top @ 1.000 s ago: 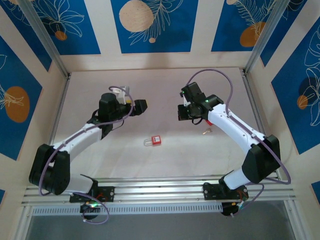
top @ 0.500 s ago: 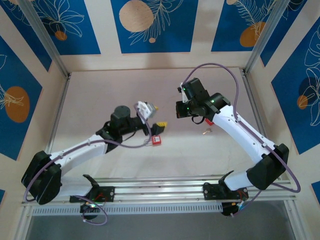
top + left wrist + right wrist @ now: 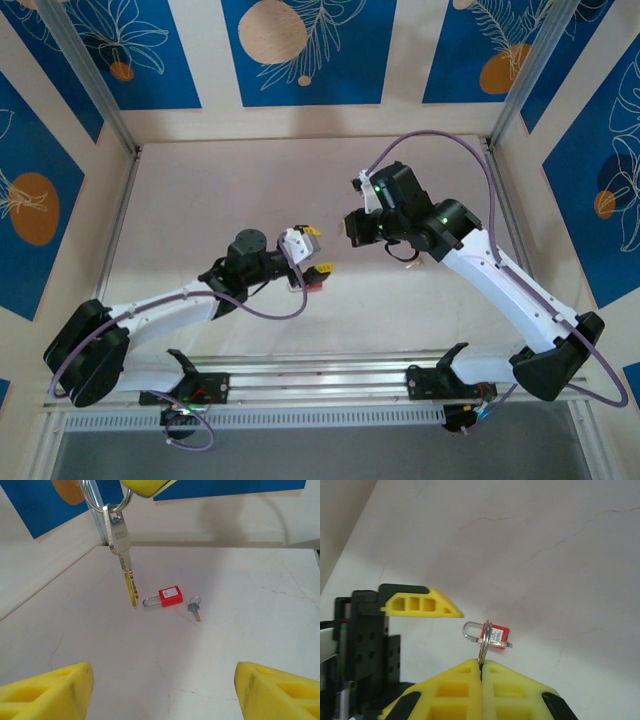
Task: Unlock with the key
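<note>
A red padlock point(image 3: 170, 596) with a steel shackle lies flat on the white table. The padlock point(image 3: 314, 281) sits just under my left gripper point(image 3: 316, 251). My right gripper point(image 3: 481, 669) is shut on a key ring, and a silver key point(image 3: 123, 555) hangs from that ring above the table. In the right wrist view the key point(image 3: 496, 640) dangles directly over the padlock point(image 3: 501, 631). My left gripper point(image 3: 162, 680) is open, with bare table between its yellow fingers point(image 3: 50, 692). My right gripper point(image 3: 352, 226) hovers up and to the right of the left one.
A second small key point(image 3: 195, 609) on its own ring lies on the table right beside another red padlock, further right. White walls with blue panels and metal posts point(image 3: 90, 80) enclose the table point(image 3: 200, 190). A rail point(image 3: 320, 380) runs along the near edge.
The left arm swung right and toward the near edge, ending over the padlock, and its jaws narrowed somewhat. The right arm carried the key leftward, closer to the padlock.
</note>
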Controlling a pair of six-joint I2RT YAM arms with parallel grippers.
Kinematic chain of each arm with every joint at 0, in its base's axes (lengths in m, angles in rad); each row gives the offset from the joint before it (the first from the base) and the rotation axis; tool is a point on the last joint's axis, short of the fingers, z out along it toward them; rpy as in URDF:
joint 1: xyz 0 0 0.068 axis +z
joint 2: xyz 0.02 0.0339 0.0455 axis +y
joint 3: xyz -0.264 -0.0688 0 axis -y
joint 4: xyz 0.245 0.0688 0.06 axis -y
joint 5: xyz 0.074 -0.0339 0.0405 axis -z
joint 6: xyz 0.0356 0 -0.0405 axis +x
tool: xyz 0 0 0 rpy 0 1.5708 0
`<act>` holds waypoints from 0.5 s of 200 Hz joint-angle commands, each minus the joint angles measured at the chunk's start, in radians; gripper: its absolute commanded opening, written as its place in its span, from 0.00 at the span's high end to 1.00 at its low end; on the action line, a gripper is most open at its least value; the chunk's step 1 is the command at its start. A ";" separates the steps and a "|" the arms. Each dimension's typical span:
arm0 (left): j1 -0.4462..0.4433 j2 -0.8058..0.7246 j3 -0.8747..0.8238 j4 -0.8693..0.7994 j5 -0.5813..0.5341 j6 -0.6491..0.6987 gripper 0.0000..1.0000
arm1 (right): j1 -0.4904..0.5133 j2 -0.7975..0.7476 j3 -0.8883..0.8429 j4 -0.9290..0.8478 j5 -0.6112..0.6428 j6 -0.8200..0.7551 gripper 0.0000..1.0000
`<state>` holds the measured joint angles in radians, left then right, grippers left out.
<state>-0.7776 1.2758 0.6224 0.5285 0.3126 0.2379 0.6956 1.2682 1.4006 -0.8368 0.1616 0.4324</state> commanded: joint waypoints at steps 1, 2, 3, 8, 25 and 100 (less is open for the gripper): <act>-0.006 0.018 -0.008 0.061 0.009 0.012 0.29 | 0.020 -0.015 -0.006 0.012 -0.049 0.025 0.98; -0.007 0.018 -0.008 0.062 0.010 0.011 0.29 | 0.022 -0.015 -0.006 0.012 -0.050 0.026 0.98; -0.007 0.017 -0.009 0.063 0.011 0.011 0.30 | 0.022 -0.014 -0.006 0.012 -0.050 0.026 0.98; -0.007 0.019 -0.009 0.066 0.013 0.011 0.32 | 0.026 -0.013 -0.006 0.014 -0.052 0.027 0.98; -0.008 0.022 -0.008 0.078 0.010 0.011 0.36 | 0.045 -0.014 -0.012 0.021 -0.051 0.037 0.98; -0.006 0.014 -0.010 0.105 -0.017 0.007 0.58 | 0.092 -0.007 -0.025 0.034 -0.039 0.054 0.98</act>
<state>-0.7799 1.2934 0.6174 0.5930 0.3019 0.2409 0.7795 1.2678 1.3907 -0.8227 0.1368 0.4679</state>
